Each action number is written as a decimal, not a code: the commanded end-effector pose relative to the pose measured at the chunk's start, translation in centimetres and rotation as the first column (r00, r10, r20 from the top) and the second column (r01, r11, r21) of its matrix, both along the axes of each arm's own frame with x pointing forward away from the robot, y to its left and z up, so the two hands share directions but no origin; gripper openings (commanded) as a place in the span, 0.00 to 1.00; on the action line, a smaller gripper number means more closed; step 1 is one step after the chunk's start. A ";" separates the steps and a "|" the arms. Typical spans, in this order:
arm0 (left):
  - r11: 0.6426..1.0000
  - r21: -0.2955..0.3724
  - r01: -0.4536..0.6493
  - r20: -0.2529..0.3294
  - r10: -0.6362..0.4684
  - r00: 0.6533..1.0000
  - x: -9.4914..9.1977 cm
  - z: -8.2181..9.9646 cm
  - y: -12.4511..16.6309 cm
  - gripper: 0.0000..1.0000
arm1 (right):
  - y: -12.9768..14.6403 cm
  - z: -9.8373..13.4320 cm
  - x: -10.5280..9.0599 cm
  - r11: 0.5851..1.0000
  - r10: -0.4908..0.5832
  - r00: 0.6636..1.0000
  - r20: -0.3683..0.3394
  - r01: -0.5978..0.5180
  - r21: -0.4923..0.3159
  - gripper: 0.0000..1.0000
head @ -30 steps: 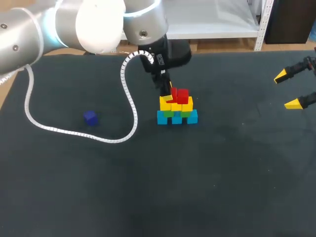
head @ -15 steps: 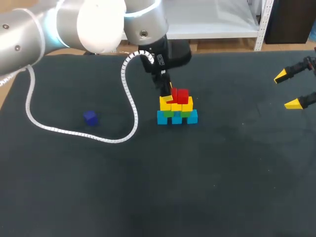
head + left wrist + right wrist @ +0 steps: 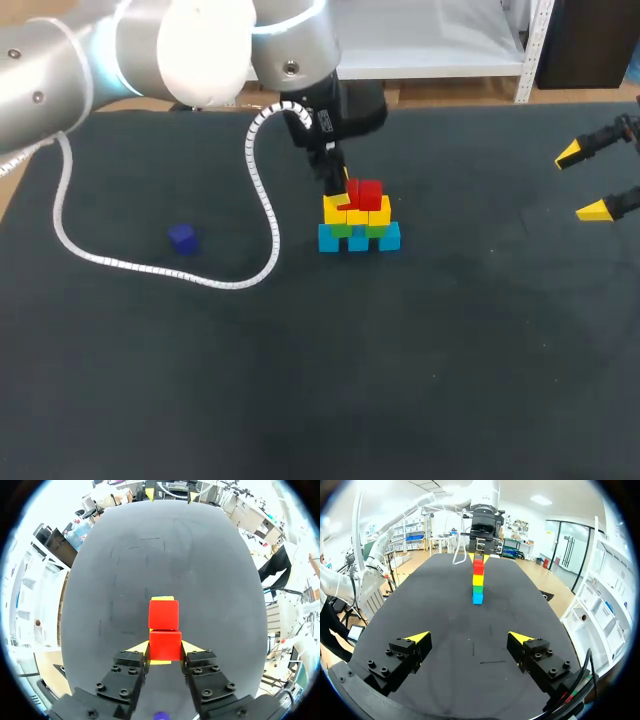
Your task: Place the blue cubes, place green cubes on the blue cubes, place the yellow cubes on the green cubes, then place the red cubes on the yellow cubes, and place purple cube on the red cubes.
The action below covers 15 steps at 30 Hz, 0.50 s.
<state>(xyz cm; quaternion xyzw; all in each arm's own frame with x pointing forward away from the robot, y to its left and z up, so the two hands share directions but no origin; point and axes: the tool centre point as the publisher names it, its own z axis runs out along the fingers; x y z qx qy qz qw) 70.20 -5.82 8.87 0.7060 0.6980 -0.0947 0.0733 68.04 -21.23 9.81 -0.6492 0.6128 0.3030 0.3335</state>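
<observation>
Nearly there: left fingers [image 3: 141,648] grip the second red cube [image 3: 165,645] on the yellow cubes [image 3: 380,213], right fingers [image 3: 418,638] hang open, purple cube [image 3: 182,238] well aside, unplaced.

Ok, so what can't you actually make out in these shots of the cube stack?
- Head view: the left claw, mostly hidden behind its own wrist and the red cube it grips.
- Left wrist view: green cubes and blue cubes, covered by the layers above; the purple cube, nearly cut off under the claw.
- Right wrist view: cubes per layer, since the stack is seen end-on.
</observation>
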 end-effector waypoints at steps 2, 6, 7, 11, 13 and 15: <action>1.000 0.004 0.004 -0.010 -0.004 1.000 0.4 0.0 -0.1 0.17 | 0.0 -0.1 0.0 1.000 0.001 1.000 0.001 -0.001 0.001 1.00; 1.000 0.004 0.003 -0.012 -0.003 1.000 0.4 0.0 -0.1 0.23 | 0.0 -0.1 0.0 1.000 0.001 1.000 0.001 -0.001 0.001 1.00; 1.000 0.003 0.003 -0.013 -0.003 1.000 0.4 0.0 -0.1 0.24 | 0.0 -0.1 0.0 1.000 0.001 1.000 0.001 -0.001 0.001 1.00; 1.000 0.002 0.004 -0.012 -0.004 1.000 0.4 -0.1 -0.1 0.27 | 0.0 -0.1 0.0 1.000 0.001 1.000 0.001 -0.001 0.001 1.00; 1.000 0.002 0.004 -0.012 -0.004 1.000 0.4 0.0 -0.1 0.27 | 0.0 -0.1 0.0 1.000 0.001 1.000 0.001 -0.001 0.001 1.00; 1.000 0.002 0.004 -0.012 -0.004 1.000 0.4 0.0 -0.1 0.28 | 0.0 -0.1 0.0 1.000 0.001 1.000 0.001 -0.001 0.001 1.00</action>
